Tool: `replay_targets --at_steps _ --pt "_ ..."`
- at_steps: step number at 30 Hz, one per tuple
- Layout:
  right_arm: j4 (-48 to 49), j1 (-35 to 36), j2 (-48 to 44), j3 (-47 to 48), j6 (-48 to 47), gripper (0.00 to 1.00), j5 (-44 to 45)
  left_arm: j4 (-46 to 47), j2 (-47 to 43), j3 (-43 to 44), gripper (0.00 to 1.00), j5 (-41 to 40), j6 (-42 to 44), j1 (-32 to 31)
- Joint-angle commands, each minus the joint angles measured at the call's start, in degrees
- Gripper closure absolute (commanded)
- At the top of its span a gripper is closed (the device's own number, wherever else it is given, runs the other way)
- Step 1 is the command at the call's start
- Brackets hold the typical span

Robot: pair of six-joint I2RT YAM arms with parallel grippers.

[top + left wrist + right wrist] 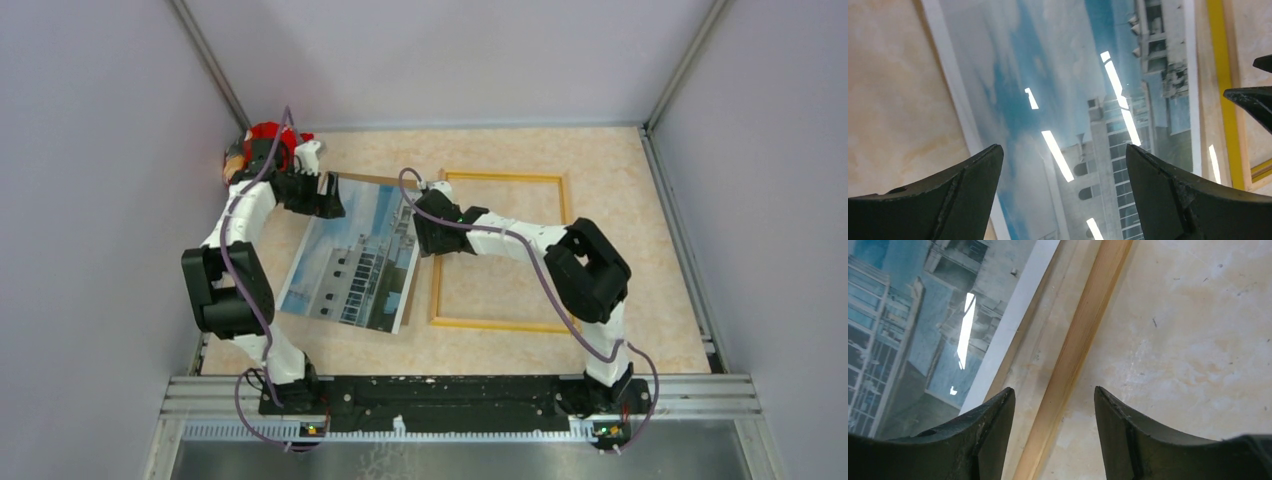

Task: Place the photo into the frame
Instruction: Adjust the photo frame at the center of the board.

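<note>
A: So, where's the photo (352,262)?
B: Flat, face up, left of the frame (505,176), seemingly just beside it.
A: Grippers?
B: Left gripper (1063,150) spread wide above photo; right gripper (1053,390) apart, empty, astride the left rail. Steady frame, slide photo in square.

Beige marbled table (650,300). Frame (497,323) flat, centre toward 3 o'clock. Photo (350,270) face up toward 9 o'clock, skewed, brown board (401,326) edging beneath. Red object (270,135), 11 o'clock corner.
</note>
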Motion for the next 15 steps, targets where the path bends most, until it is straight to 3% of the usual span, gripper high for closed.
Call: replay_targets --at_steps 1,15 --pt "2.5 0.3 1.7 1.8 0.2 0.42 0.3 -1.0 -4.1 -2.9 0.01 0.0 2.8 3.5" --pt "6.9 -1.1 -1.1 -10.6 -0.1 0.69 4.0 -0.5 -5.6 -6.0 0.02 -4.3 5.7 5.2"
